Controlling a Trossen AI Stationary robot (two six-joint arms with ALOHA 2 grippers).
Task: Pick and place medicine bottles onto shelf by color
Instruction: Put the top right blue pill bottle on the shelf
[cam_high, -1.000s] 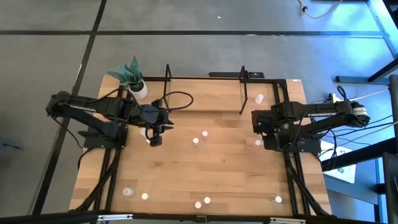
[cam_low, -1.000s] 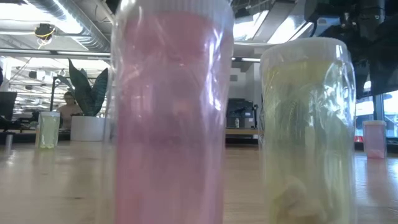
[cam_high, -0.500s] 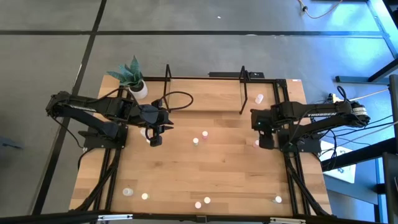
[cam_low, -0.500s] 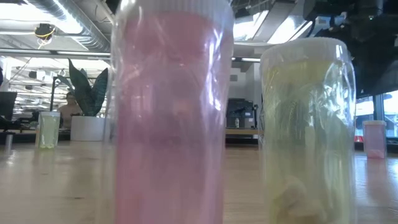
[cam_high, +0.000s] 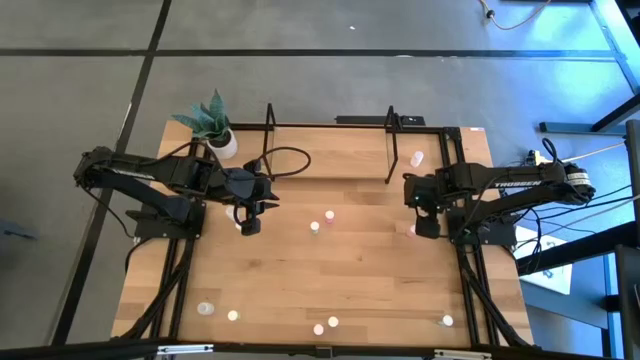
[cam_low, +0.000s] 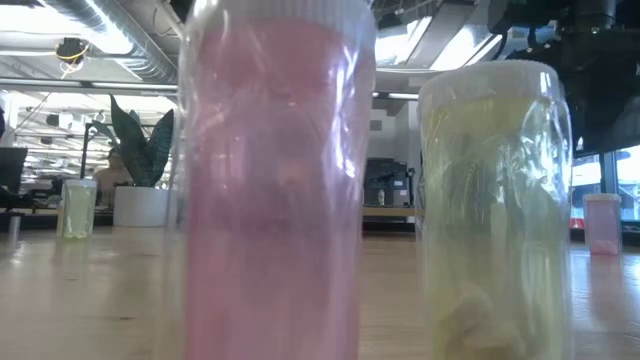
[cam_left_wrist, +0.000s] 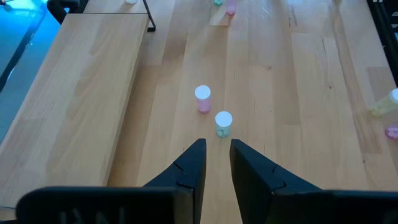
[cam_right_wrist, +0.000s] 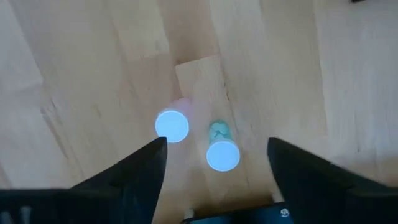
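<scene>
Right fingers (cam_right_wrist: 214, 171) spread over two bottles (cam_right_wrist: 222, 151).

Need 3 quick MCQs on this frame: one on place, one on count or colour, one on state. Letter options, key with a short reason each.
1. Where does the plant pot stand?
A. far left corner of the table
B. near right corner
C. table centre

2. How many bottles show between the right gripper's fingers in the right wrist view?
A. none
B. two
C. five

3. How do the right gripper's fingers stand?
A. clamped on a bottle
B. wide apart, holding nothing
C. out of view

Key:
1 A, the high view puts the pot at the far left corner, beside the shelf.
2 B, a pink bottle and a green bottle stand there.
3 B, both fingers flank the bottles with bare wood between.
</scene>
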